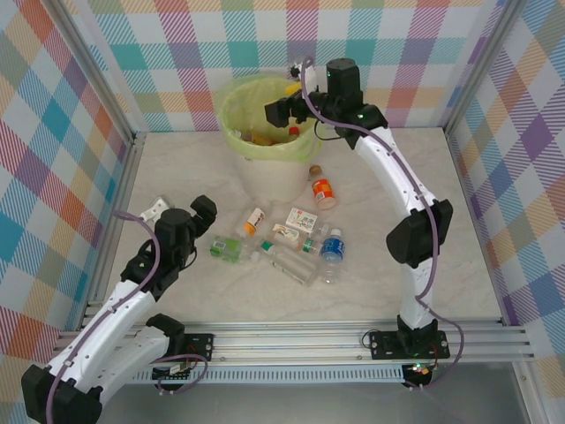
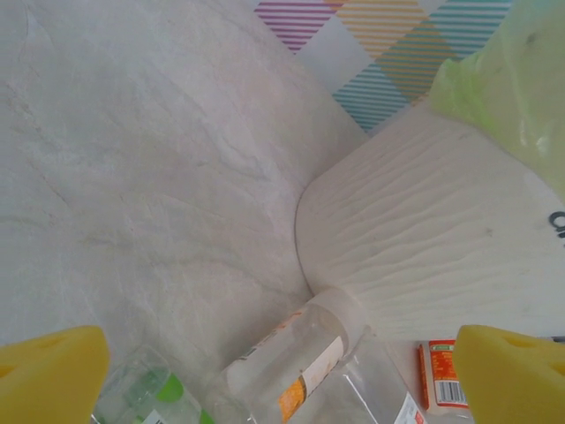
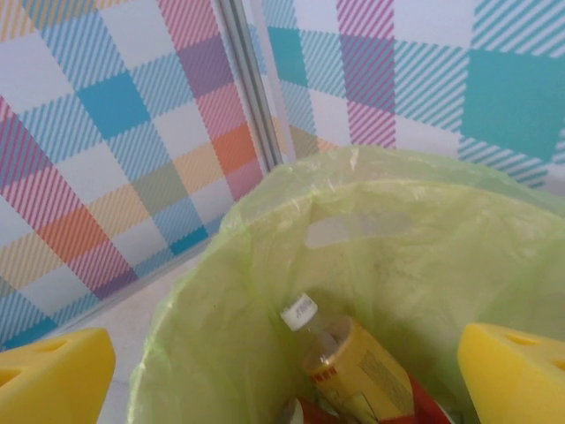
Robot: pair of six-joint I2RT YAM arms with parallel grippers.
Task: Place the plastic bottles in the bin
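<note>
Marble table [image 1: 441, 221], bin [image 1: 275, 177] beneath right tool [image 1: 284, 113]

Left gripper [image 2: 282, 380] over marble table [image 2: 132, 177], yellow fingers [image 2: 48, 375] spread wide at bottom corners. White bin [image 2: 424, 238] at right, green bag [image 2: 503, 88] hanging over its top. Orange-label bottle [image 2: 296, 358] lying flat, white cap at bin base. Green-label bottle [image 2: 146, 393] bottom left, cut off. Red-label item [image 2: 439, 375] bottom right. Checked wall [image 2: 388, 44] behind.
</note>
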